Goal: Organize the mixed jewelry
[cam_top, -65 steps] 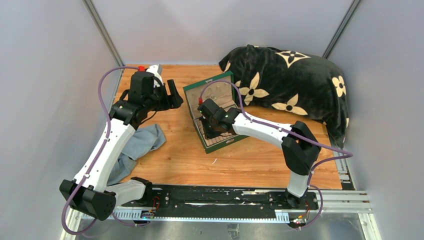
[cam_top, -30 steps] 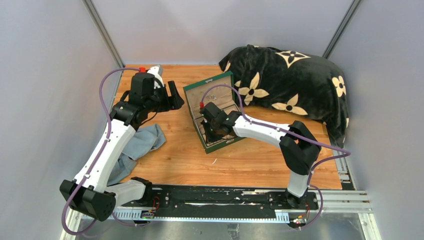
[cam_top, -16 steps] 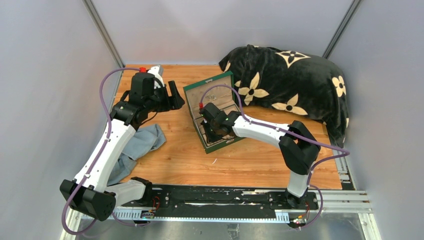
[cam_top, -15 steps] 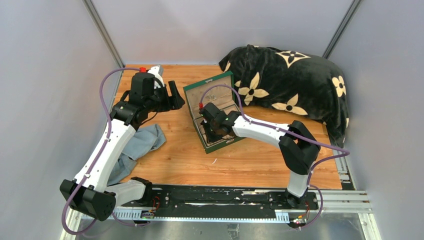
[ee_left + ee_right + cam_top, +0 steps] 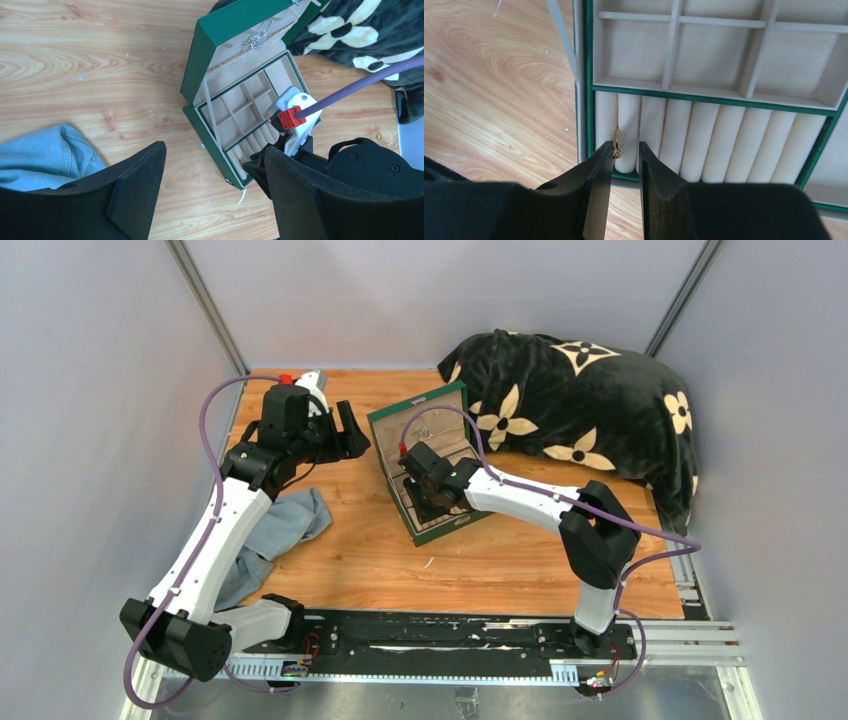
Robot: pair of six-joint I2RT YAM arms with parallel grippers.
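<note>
The green jewelry box (image 5: 452, 527) stands open mid-table, with cream compartments and a row of ring rolls. My right gripper (image 5: 424, 502) hangs over the rolls at the box's near-left corner. In the right wrist view its jaws (image 5: 625, 145) stand a narrow gap apart. The small gold-coloured ring (image 5: 617, 142) stands edge-on in the slot between the first two rolls, beside the left fingertip. A silvery cluster (image 5: 255, 41) hangs inside the lid. My left gripper (image 5: 349, 436) is wide open and empty, held above the table left of the box (image 5: 200, 125).
A blue cloth (image 5: 285, 525) lies under the left arm. A black flowered blanket (image 5: 590, 400) fills the back right. A thin pale sliver (image 5: 429, 562) lies on the wood just in front of the box. Grey walls close in the table.
The right wrist dipped toward the front rolls of the box, then eased back a little. The left arm has not moved.
</note>
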